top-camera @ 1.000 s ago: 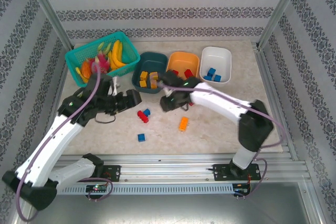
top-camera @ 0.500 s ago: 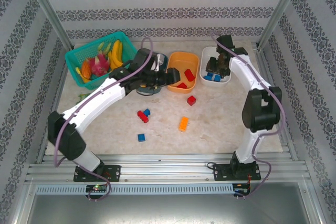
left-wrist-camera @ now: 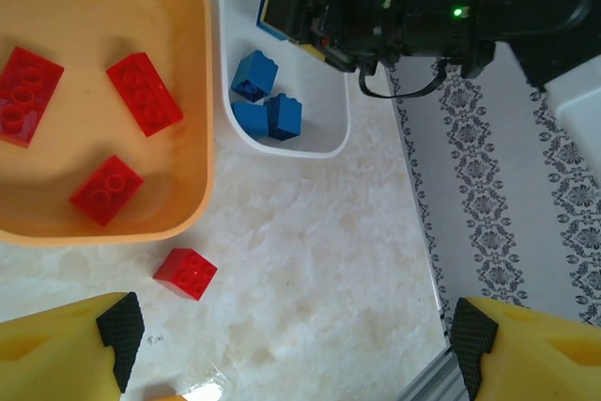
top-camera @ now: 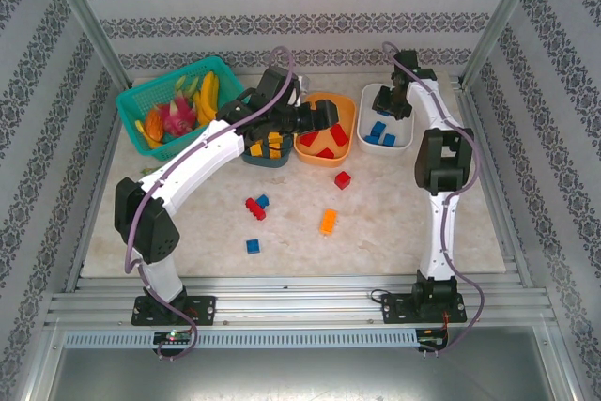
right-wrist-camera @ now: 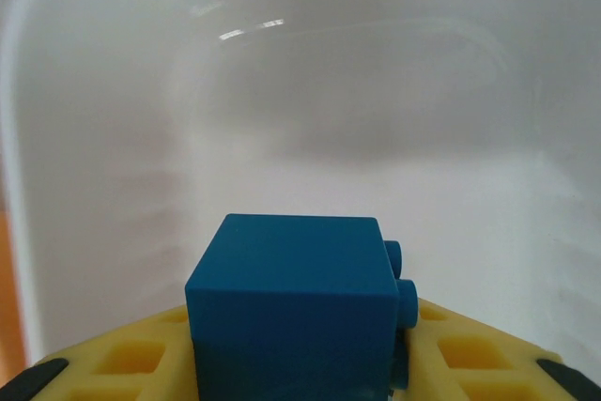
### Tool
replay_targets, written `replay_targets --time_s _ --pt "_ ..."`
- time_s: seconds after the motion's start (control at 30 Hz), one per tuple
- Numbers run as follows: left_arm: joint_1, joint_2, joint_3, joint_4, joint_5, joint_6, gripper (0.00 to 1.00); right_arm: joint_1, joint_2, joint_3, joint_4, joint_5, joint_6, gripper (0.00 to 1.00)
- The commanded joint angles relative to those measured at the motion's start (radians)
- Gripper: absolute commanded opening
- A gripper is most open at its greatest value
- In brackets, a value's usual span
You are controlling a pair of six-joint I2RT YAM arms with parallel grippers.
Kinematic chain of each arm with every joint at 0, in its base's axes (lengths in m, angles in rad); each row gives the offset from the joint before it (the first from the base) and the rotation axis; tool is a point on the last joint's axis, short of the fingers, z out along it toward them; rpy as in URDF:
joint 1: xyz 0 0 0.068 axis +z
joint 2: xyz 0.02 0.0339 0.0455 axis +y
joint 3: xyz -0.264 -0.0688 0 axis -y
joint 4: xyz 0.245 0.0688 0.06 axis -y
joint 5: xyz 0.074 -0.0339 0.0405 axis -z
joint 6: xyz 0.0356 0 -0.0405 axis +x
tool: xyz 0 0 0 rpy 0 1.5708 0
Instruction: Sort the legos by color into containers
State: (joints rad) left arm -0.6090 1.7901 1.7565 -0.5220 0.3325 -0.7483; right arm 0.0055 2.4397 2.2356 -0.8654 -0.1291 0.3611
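Marble-look table (top-camera: 394,223) carrying loose bricks (top-camera: 328,222); patterned walls (top-camera: 282,23). Teal tub (top-camera: 268,162): yellow bricks (top-camera: 272,146). Orange tub (left-wrist-camera: 202,91): red bricks (left-wrist-camera: 143,93). White tub (left-wrist-camera: 324,138): blue bricks (left-wrist-camera: 268,115); above it the right gripper (top-camera: 395,100) pinches a blue brick (right-wrist-camera: 291,298). Left gripper (left-wrist-camera: 293,345): fingers spread.

- From above, bright, even overhead light falls on the table (top-camera: 404,223). The loose legos (top-camera: 328,222) near its middle cast only short, soft shadows.
- The overhead view is sharp from the table's near edge to its far edge.
- In the left wrist view, the white tub (left-wrist-camera: 343,143) and the table's right edge are crisp. The left gripper (left-wrist-camera: 291,349) shows its yellow fingers (left-wrist-camera: 526,349) clear in the bottom corners.
- A bright patch of glare lies on the table low in that view.
- In the right wrist view, the tub's wall is washed out and low in contrast, with small glints near the top. The blue brick (right-wrist-camera: 291,302) is in focus.
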Motion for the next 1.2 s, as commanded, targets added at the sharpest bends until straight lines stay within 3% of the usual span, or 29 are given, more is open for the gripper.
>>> replay_targets --time_s 0.0,0.3,0.53,0.63,0.83,1.03,1.17 --pt "-0.009 0.013 0.032 -0.009 -0.029 0.015 0.88 -0.002 0.055 0.067 -0.079 -0.070 -0.023 0.40" --pt "-0.008 -0.002 0.020 -0.083 -0.073 0.023 0.88 0.008 0.041 0.113 -0.110 -0.059 -0.025 0.63" --pt "-0.008 -0.068 -0.020 -0.185 -0.141 0.028 0.88 0.045 -0.111 0.146 -0.110 0.006 -0.026 0.68" --pt "-0.006 -0.123 -0.081 -0.202 -0.161 0.017 0.88 0.077 -0.239 0.077 -0.063 0.031 -0.021 0.68" --pt "0.003 -0.261 -0.249 -0.278 -0.243 -0.059 0.86 0.188 -0.615 -0.345 0.185 0.013 -0.013 0.68" --pt "0.015 -0.374 -0.474 -0.318 -0.248 -0.174 0.83 0.380 -0.982 -0.838 0.342 -0.045 0.022 0.75" --pt "0.013 -0.366 -0.608 -0.286 -0.195 -0.262 0.80 0.505 -1.182 -1.148 0.435 -0.190 0.094 0.81"
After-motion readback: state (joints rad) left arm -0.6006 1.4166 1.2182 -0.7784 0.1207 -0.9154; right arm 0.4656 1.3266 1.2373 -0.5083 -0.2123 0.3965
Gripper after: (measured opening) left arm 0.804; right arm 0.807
